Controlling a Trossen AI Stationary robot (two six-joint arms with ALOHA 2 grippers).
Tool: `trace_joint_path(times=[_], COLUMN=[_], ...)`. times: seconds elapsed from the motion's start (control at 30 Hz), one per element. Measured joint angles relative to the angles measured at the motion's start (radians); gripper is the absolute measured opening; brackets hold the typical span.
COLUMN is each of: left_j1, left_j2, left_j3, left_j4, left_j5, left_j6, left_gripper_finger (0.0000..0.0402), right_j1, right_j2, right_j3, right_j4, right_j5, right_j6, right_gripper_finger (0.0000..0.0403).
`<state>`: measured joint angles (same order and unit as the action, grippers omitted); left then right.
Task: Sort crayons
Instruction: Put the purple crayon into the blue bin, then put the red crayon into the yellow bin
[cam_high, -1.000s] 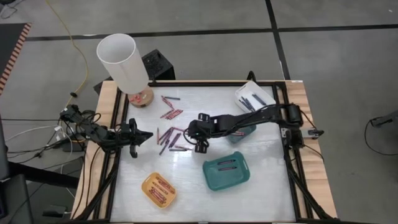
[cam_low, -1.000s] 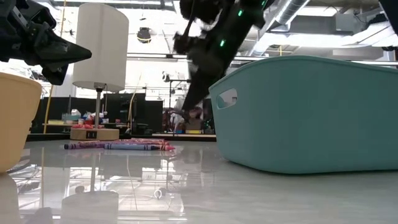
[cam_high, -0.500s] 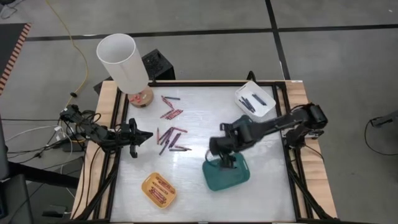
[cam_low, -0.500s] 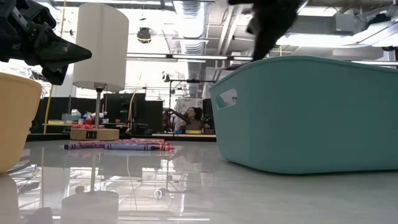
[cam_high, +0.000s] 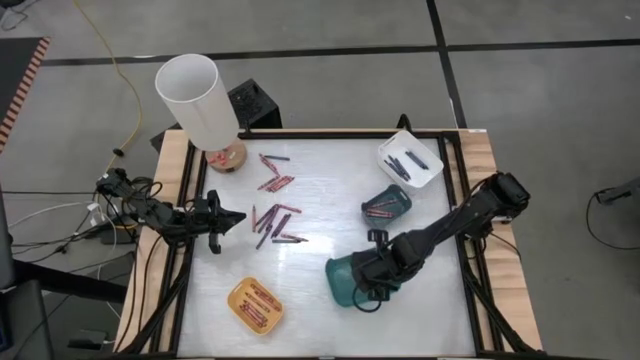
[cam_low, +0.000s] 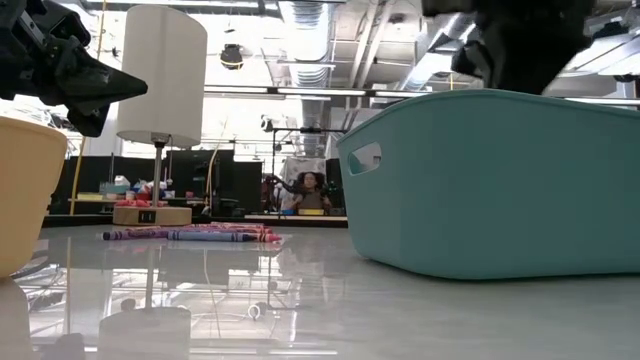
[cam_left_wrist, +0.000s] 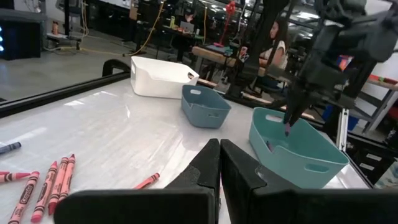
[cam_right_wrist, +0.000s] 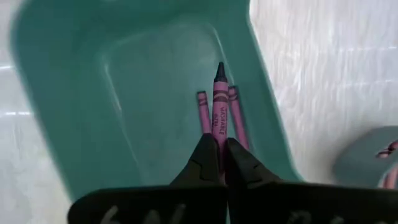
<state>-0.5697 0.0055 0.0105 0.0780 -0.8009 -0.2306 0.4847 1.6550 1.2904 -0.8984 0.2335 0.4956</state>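
- Right gripper (cam_right_wrist: 215, 163) hangs over the large teal tray (cam_high: 340, 283), fingers pinched on a pink crayon (cam_right_wrist: 219, 102) aimed down at matching ones inside.
- Left gripper (cam_high: 236, 217), clenched empty, waits beside the unsorted crayons (cam_high: 272, 224) mid-table.

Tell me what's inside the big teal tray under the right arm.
In the teal tray, two pink crayons lie on its floor. The right gripper, shut on a third pink crayon, hangs over them. The fingers hide the floor directly beneath.
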Motion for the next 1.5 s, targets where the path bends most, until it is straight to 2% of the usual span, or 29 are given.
trace_joint_path(times=[0.53,0.9,1.03,1.13,1.27,1.37,1.5], left_j1=[0.000,0.000,0.000,0.000,0.000,0.000,0.000], left_j2=[0.000,0.000,0.000,0.000,0.000,0.000,0.000], left_j3=[0.000,0.000,0.000,0.000,0.007,0.024,0.025], left_j4=[0.000,0.000,0.002,0.043,0.068,0.075,0.065], left_j5=[0.000,0.001,0.000,-0.008,-0.085,-0.123,-0.145], left_j6=[-0.002,-0.002,-0.002,-0.016,-0.005,0.024,0.027], left_gripper_finger=[0.0000,0.0000,0.0000,0.0000,0.0000,0.0003,0.0021], right_j1=[-0.010,-0.010,-0.021,-0.061,-0.151,-0.232,-0.344], right_j2=[0.000,0.000,0.000,0.000,-0.001,-0.001,0.019], right_j3=[-0.156,-0.148,-0.077,-0.004,0.069,0.081,0.072], right_j4=[0.186,0.207,0.212,0.209,0.261,0.370,0.526], right_j5=[-0.003,-0.022,-0.018,0.023,0.109,0.097,-0.012], right_j6=[-0.008,-0.036,-0.142,-0.237,-0.381,-0.476,-0.556], right_gripper_finger=[0.0039,0.0056,0.0057,0.0057,0.0057,0.0057,0.0060])
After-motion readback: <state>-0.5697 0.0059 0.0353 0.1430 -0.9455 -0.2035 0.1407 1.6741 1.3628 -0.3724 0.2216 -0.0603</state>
